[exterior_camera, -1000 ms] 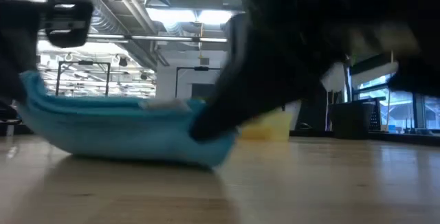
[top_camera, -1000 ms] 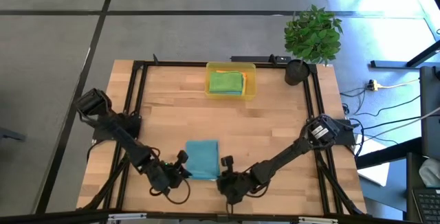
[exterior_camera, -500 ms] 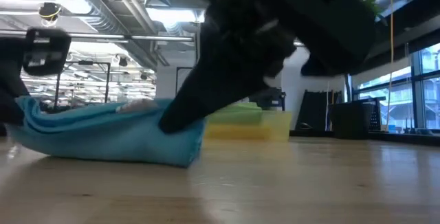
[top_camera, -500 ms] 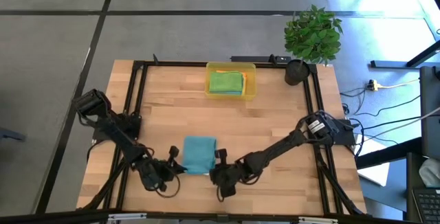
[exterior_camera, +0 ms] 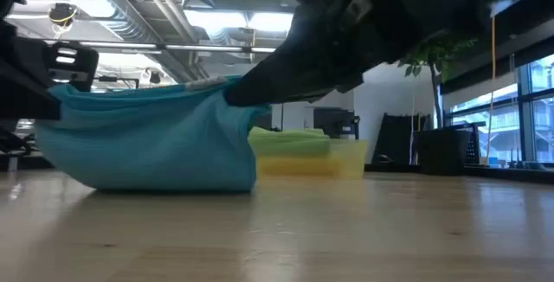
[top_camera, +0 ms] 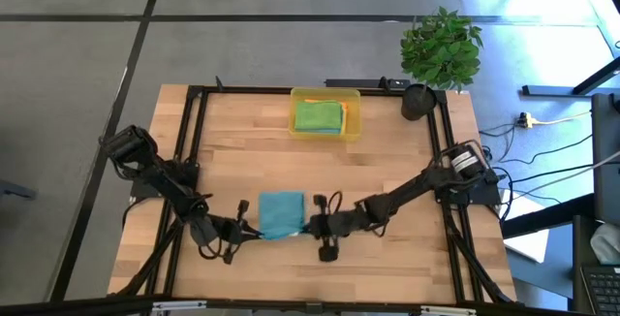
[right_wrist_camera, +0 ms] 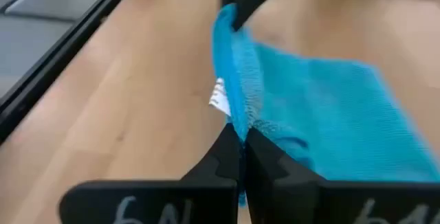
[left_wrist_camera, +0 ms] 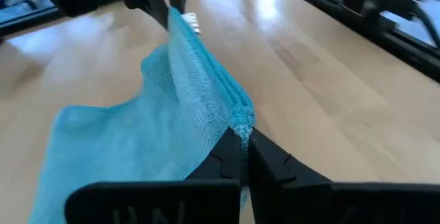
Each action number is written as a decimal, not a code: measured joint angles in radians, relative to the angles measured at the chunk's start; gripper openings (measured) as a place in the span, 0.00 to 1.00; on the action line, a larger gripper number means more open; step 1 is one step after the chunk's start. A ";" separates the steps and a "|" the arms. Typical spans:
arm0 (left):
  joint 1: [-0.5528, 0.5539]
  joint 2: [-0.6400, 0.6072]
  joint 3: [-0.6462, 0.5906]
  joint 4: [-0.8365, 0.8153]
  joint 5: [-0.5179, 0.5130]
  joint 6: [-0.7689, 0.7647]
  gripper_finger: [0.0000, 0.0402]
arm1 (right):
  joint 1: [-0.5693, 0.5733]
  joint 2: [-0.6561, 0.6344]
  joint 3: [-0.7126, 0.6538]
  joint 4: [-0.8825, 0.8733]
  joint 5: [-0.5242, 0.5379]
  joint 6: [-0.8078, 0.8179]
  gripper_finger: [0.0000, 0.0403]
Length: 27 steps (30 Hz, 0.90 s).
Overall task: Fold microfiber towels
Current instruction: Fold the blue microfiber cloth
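Both grippers are pinched tight on the same teal-blue towel (top_camera: 282,215): the left gripper (top_camera: 248,227) has one near corner, the right gripper (top_camera: 312,227) the other, and each wrist view shows the dark fingers closed with a bunched cloth edge squeezed between them. A second ago the two were nearer the table's front edge, the right one lower, with the towel lying flatter; since then they have travelled away from that edge and the right one has risen, so the near hem is now lifted and strung between them. From table height the cloth (exterior_camera: 147,139) stands up as a tall hanging fold with its lower part resting on the wood, where before it was a low slumped strip. A small white label (left_wrist_camera: 191,23) shows at the raised edge by the far gripper. I'd judge this as the middle of the folding work: the held edge stays on the near side as the towel is shifted and straightened, and it has not yet been laid down. Well behind, toward the back of the table, the yellow tray (top_camera: 352,117) holds a green towel (top_camera: 318,116) on top with an orange edge peeking beneath, so some cloths look finished. A potted plant (top_camera: 440,49) sits at the back right corner.
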 joint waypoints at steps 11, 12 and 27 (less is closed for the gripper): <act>0.082 0.000 -0.037 0.052 -0.027 -0.058 0.00 | -0.067 -0.024 -0.061 0.031 0.037 0.080 0.01; 0.091 0.000 -0.045 0.055 -0.029 -0.082 0.00 | -0.075 -0.024 -0.061 0.031 0.039 0.089 0.01; 0.013 0.000 0.062 0.068 0.087 -0.077 0.00 | 0.060 -0.023 -0.012 0.001 -0.097 0.167 0.01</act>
